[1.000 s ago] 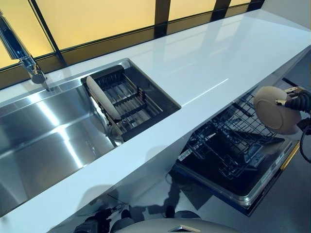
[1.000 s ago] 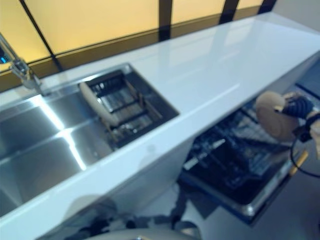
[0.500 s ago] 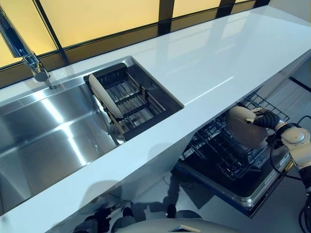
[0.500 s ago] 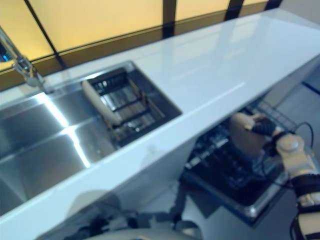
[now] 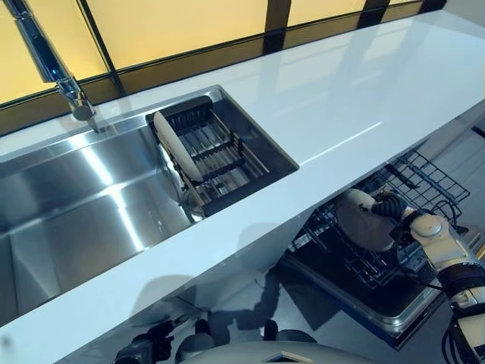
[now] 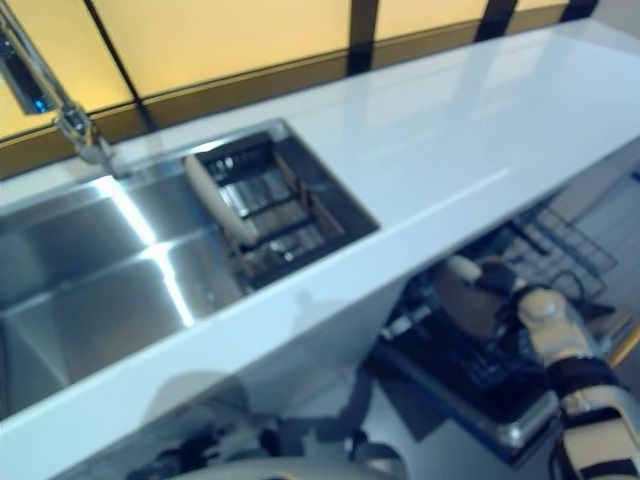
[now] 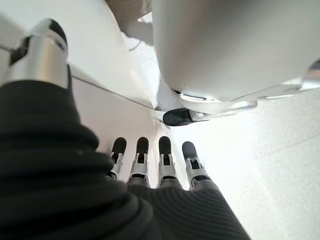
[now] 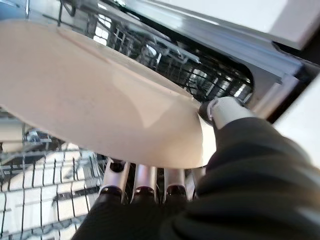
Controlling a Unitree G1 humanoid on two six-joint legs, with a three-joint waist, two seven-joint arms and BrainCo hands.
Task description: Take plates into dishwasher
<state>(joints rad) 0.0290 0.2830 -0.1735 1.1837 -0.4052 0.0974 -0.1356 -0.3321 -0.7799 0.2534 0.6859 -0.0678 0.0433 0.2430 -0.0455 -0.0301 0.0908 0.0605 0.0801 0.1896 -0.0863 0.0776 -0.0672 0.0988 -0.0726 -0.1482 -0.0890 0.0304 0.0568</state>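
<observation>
My right hand (image 5: 390, 208) is shut on a cream plate (image 5: 362, 224), thumb on one face and fingers under the other. It holds the plate tilted over the black wire rack (image 5: 424, 178) of the open dishwasher, just below the counter's front edge. The right wrist view shows the plate (image 8: 90, 100) close above the rack wires (image 8: 45, 175). A second cream plate (image 5: 176, 148) stands on edge in the dark drying rack (image 5: 227, 155) in the sink. My left hand (image 7: 150, 160) shows in its wrist view and at the bottom left of the eye views, fingers straight and empty, down low.
The steel sink (image 5: 68, 212) with its faucet (image 5: 53, 64) lies at the left. The white counter (image 5: 364, 83) runs across and overhangs the dishwasher. The open dishwasher door (image 5: 394, 307) sticks out over the floor at the lower right.
My right hand has carried the plate left and down, from beside the rack's outer end to over the rack near the counter edge. The camera has shifted a little.
</observation>
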